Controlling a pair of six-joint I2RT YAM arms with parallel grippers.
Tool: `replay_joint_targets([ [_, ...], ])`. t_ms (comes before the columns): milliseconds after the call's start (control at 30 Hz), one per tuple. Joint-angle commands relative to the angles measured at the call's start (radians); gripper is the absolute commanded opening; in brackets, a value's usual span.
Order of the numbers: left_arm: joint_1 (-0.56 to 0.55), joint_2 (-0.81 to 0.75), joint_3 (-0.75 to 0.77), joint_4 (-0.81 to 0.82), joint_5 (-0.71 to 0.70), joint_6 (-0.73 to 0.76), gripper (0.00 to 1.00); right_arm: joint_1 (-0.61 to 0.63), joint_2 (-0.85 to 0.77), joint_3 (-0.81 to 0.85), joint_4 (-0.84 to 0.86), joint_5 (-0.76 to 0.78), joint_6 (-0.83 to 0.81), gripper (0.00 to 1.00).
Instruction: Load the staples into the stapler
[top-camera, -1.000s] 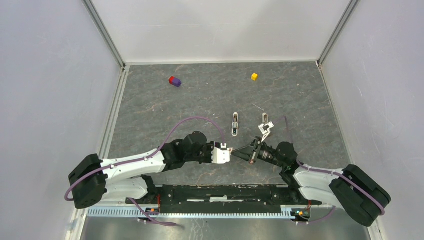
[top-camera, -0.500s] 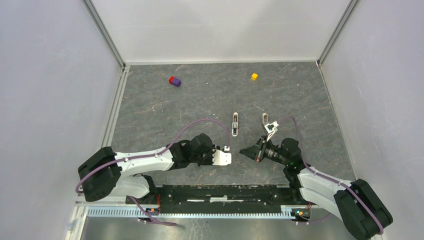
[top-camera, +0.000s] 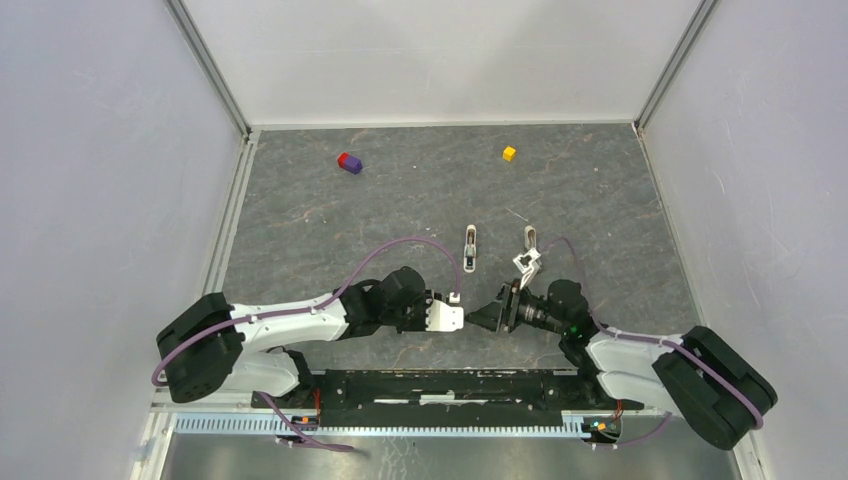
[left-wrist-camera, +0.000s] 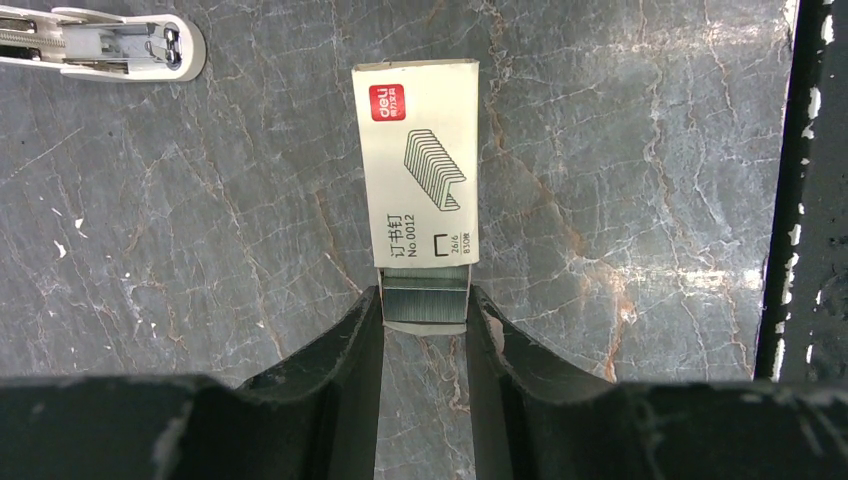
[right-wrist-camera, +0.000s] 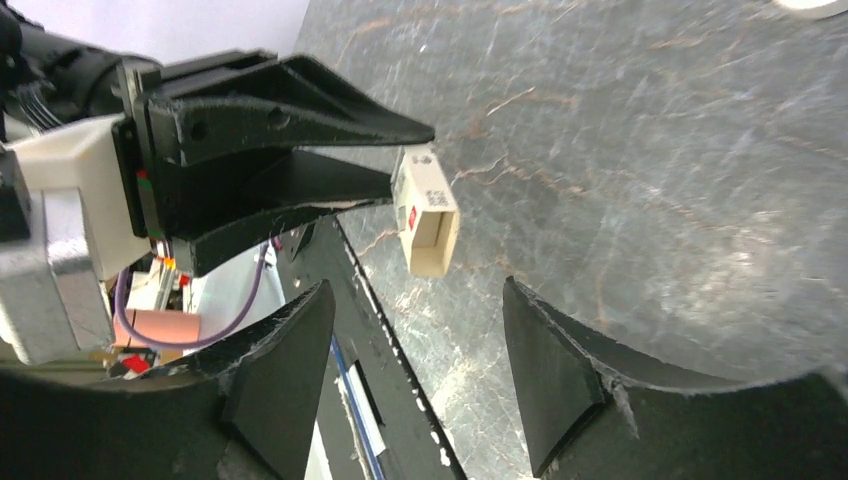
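Note:
My left gripper (left-wrist-camera: 425, 300) is shut on the near end of a white staples box (left-wrist-camera: 418, 165), where a grey strip of staples (left-wrist-camera: 425, 305) shows between the fingers. In the right wrist view the box (right-wrist-camera: 430, 215) sticks out past the left gripper (right-wrist-camera: 410, 160), its hollow end facing my right gripper (right-wrist-camera: 417, 290). The right gripper is open, a short way from the box and not touching it. From above, the two grippers (top-camera: 468, 318) (top-camera: 492, 314) meet tip to tip near the front. The white stapler (top-camera: 469, 248) lies opened flat on the table beyond them, its grey metal inside showing (left-wrist-camera: 110, 45).
A second slim white piece (top-camera: 530, 237) lies just right of the stapler. A red-and-purple cube (top-camera: 349, 162) and a yellow cube (top-camera: 509, 153) sit at the far end. A black rail (top-camera: 440, 385) runs along the near edge, and white walls enclose the table.
My right gripper was shut at the left gripper's tip and now stands open. It drew back to the right, then came in again. The left arm shifted slightly nearer, still holding the box.

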Motion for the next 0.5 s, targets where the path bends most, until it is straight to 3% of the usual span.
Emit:
replay_joint_targets([
  [0,0.002,-0.018,0.042,0.039,0.041,-0.020,0.39,0.073,0.069,-0.051,0.160,0.052,0.053,0.71],
  [100,0.003,-0.021,0.042,0.042,0.048,-0.022,0.39,0.098,0.120,-0.034,0.194,0.078,0.066,0.78],
  [200,0.003,-0.023,0.039,0.044,0.054,-0.024,0.39,0.111,0.166,-0.024,0.212,0.090,0.070,0.79],
  [467,0.003,-0.021,0.031,0.068,0.071,-0.032,0.39,0.122,0.273,0.032,0.314,0.080,0.125,0.71],
])
